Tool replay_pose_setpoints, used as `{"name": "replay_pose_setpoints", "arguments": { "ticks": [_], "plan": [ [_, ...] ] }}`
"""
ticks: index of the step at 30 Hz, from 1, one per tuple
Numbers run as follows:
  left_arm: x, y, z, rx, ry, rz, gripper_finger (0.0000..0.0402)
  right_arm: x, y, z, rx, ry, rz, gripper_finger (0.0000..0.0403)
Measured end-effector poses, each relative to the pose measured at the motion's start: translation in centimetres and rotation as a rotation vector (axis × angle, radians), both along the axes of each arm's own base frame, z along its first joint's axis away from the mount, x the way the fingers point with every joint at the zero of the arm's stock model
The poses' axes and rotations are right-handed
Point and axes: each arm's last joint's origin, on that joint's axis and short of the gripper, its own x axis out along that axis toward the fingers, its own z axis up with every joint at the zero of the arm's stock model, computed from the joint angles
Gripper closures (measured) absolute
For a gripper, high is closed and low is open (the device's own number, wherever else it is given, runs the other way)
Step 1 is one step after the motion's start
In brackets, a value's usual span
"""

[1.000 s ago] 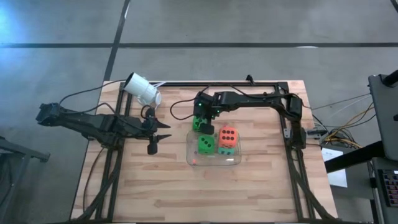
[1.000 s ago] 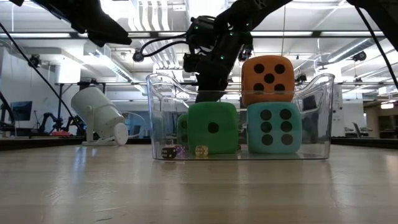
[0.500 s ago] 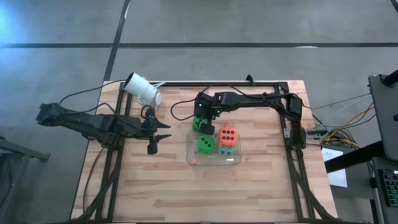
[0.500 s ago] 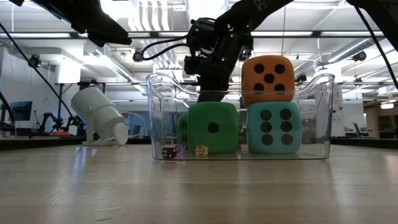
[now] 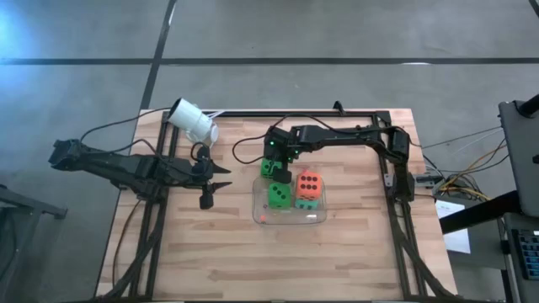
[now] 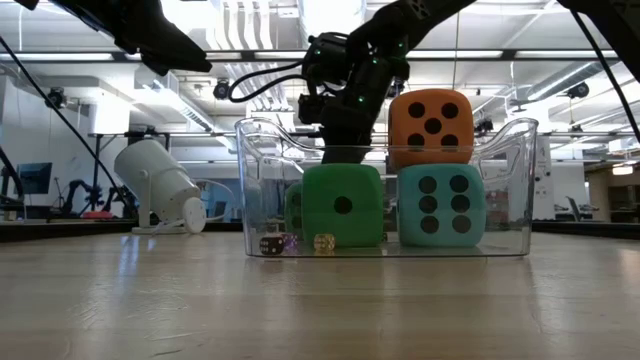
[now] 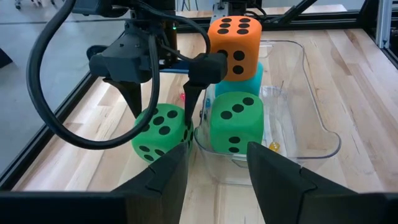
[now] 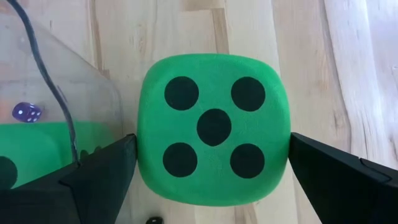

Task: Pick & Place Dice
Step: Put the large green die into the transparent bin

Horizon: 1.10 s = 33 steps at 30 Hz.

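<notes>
— Where is the right claw (image 7: 163, 102)?
— Open wide, one finger on each side of a green die (image 8: 214, 128) lying on the table (image 5: 253, 252), just beside the tub (image 5: 313, 217).
— The rest?
— Another green die (image 5: 279, 196), orange (image 5: 308, 183) on teal (image 6: 440, 205), inside. The left claw (image 5: 221, 185) waits, half open.

No readable text, labels, brands or signs anywhere. Only pip counts on dice: five on green die (image 8: 214, 129) outside clear tray (image 7: 314, 118), six on orange die (image 7: 234, 37), three on green die in tray (image 7: 236, 122).
</notes>
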Motion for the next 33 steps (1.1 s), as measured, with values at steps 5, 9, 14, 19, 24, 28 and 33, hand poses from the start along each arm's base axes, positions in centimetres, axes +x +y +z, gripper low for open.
{"name": "replay_pose_setpoints", "arguments": {
  "ticks": [5, 9, 14, 19, 24, 28, 33],
  "plan": [
    [0.0, -0.01, 0.0, 0.0, 0.0, 0.0, 0.0231, 0.02, -0.1, -0.35, 0.001, -0.002, -0.002, 0.0003],
    [0.0, -0.01, -0.01, 0.0, 0.001, 0.0, 0.0231, 0.02, -0.13, -0.37, 0.002, -0.003, -0.002, 0.0003],
    [0.0, 0.0, -0.01, 0.0, 0.001, 0.0, 0.0231, 0.02, -0.13, -0.37, 0.001, -0.003, -0.002, 0.0003],
    [0.01, -0.01, 0.0, -0.001, 0.0, 0.0, 0.0231, 0.03, -0.14, -0.37, -0.001, -0.003, 0.0, 0.0003],
    [0.01, 0.0, 0.0, -0.003, -0.001, 0.001, 0.0231, 0.02, -0.14, -0.38, -0.001, -0.003, -0.001, 0.0003],
    [0.01, 0.0, 0.0, -0.003, -0.001, 0.001, 0.0231, 0.04, -0.14, -0.37, -0.001, -0.005, -0.003, 0.0003],
    [0.01, -0.01, 0.0, -0.003, -0.001, 0.001, 0.0231, 0.06, -0.15, -0.36, -0.002, -0.007, -0.003, 0.0003]
  ]
}}
